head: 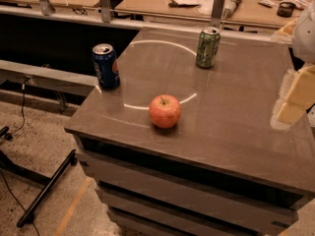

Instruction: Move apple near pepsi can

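Apple [165, 111] sits untouched near desk [236, 132] front, apart from pepsi can [106, 66]; claw [295, 96] hovers at right, open, prob. pre-grasp.

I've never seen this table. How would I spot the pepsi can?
Look at the dark table, with the gripper hanging at its right edge. At the table's left edge, left of the apple, stands the pepsi can. It is dark blue with a red-and-white logo, while the other can is green.

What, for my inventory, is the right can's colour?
Camera view: green can, pale markings; end effector at right edge.
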`<state>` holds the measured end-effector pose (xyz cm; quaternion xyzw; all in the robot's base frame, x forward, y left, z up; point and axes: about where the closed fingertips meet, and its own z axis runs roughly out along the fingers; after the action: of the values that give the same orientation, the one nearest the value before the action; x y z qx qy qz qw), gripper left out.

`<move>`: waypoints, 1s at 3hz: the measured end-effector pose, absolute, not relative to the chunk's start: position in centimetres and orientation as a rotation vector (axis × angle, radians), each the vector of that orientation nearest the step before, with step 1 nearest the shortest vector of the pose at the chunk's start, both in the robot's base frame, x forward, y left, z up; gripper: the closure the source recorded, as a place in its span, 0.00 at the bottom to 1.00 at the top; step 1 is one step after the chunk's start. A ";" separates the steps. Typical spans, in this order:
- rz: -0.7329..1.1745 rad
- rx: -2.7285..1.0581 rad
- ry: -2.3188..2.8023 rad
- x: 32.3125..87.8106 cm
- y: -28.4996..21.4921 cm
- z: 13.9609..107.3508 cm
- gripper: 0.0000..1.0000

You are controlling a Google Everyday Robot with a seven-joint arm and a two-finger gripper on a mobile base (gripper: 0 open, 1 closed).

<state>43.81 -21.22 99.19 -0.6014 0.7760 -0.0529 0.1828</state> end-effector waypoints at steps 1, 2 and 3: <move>-0.142 -1.695 2.185 44.0 -21.0 99.0 0.00; -0.086 -1.686 2.157 45.5 -19.1 97.7 0.00; 0.069 -1.654 2.076 47.0 -15.7 95.1 0.00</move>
<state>47.04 -15.66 95.14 -0.6046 0.7588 0.0254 0.2409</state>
